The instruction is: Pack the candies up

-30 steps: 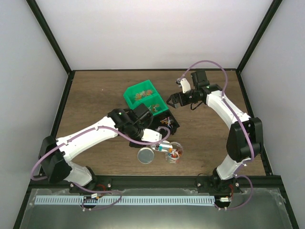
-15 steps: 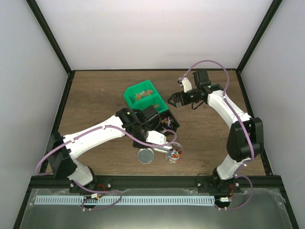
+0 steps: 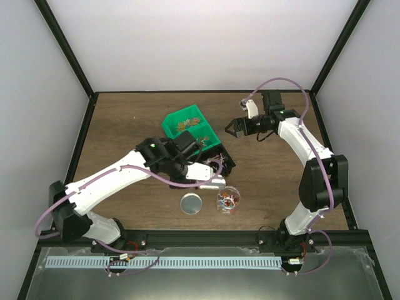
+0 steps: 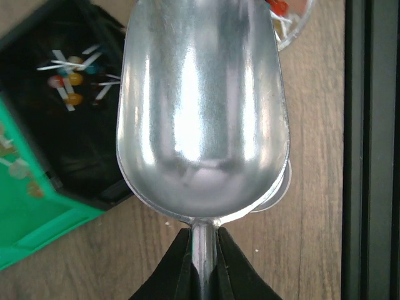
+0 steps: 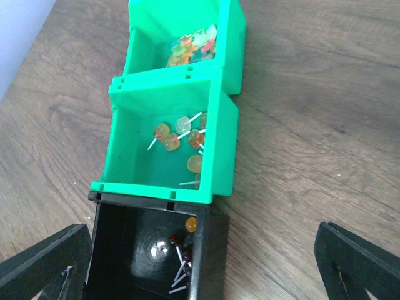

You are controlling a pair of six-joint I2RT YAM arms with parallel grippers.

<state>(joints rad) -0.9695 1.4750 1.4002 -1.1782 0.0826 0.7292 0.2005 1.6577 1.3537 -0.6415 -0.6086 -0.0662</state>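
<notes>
My left gripper [image 3: 199,175] [image 4: 203,240] is shut on the handle of a metal scoop [image 3: 214,182] [image 4: 203,106], whose bowl looks empty. The scoop hovers between the black bin [image 3: 223,161] [image 4: 56,144] and a clear cup [image 3: 229,201] [image 4: 292,19] holding several mixed candies. More candies [image 4: 72,78] [image 5: 184,250] lie in the black bin. My right gripper [image 3: 234,129] [image 5: 200,269] hangs open to the right of the bins, its fingers [image 5: 44,262] wide apart with nothing between them.
Two joined green bins [image 3: 186,128] [image 5: 215,156] sit behind the black one, with stick candies [image 5: 181,140] in the near one and small gummy sweets [image 5: 194,47] in the far one. A round lid [image 3: 191,204] [image 4: 282,187] lies left of the cup, close to the table's front edge.
The left arm drew the scoop back from over the cup toward the black bin. The right gripper shifted slightly to the right, still open.
</notes>
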